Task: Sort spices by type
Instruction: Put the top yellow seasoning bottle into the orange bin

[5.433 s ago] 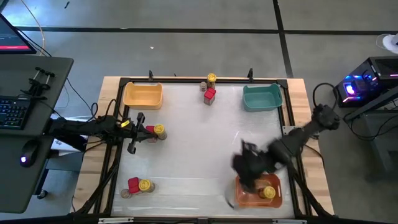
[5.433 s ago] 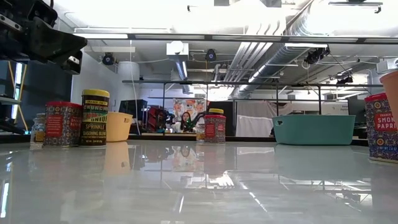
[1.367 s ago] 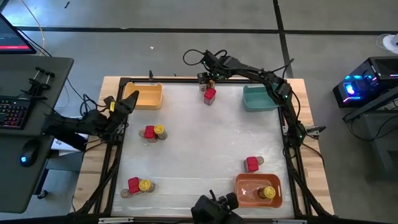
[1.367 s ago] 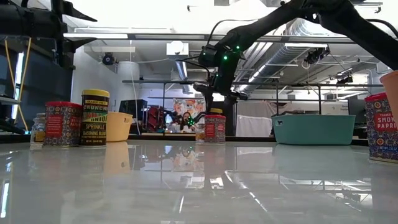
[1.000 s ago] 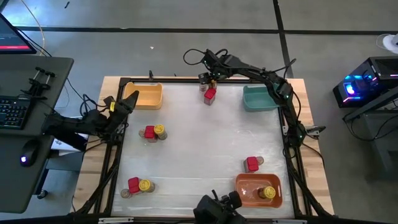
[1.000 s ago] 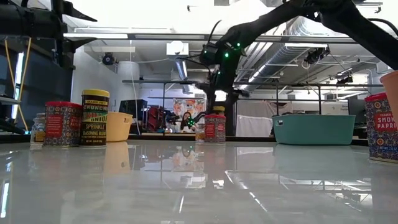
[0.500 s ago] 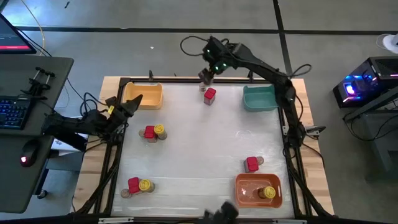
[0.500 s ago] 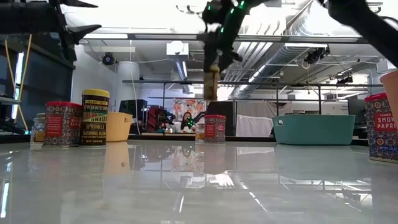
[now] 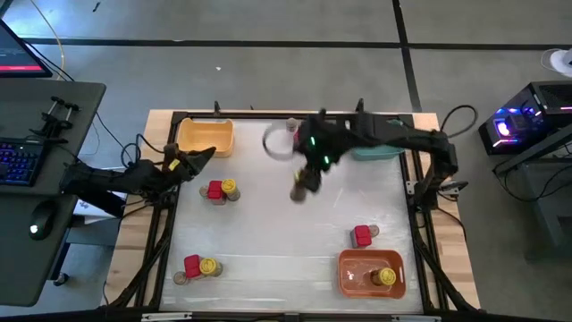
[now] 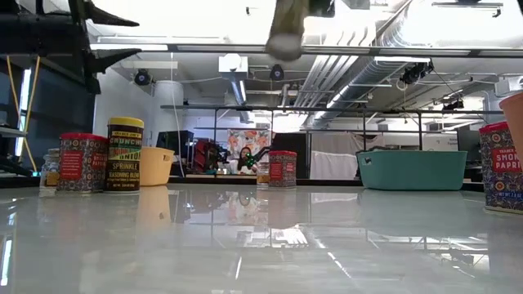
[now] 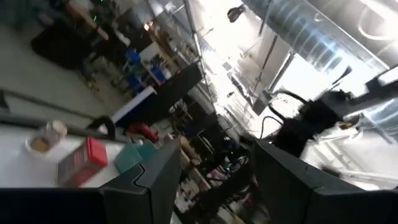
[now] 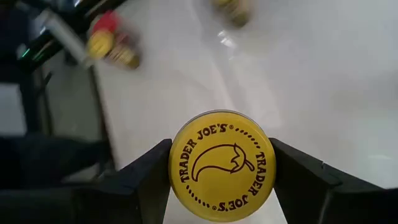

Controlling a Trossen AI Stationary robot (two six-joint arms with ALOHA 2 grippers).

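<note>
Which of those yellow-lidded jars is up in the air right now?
The yellow-lidded jar clamped in the right gripper, carried above the middle of the table. The other yellow-lidded jars rest low: two on the table beside red tins, one in the orange bin.

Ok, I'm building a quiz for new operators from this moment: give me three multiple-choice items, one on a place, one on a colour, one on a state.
1. Where is the orange bin?
A. the table's near right corner
B. the far left corner
C. the middle of the table

2. What colour is the lid of the jar between the right gripper's fingers?
A. red
B. yellow
C. teal

3. What is the right gripper doing?
A. hanging open over the teal bin
B. resting shut on the table
C. holding the jar up above the table

Answers: 1 A, the high view shows it low on the right. 2 B, the right wrist view shows a yellow lid. 3 C, the fingers clamp the jar, well clear of the tabletop.
</note>
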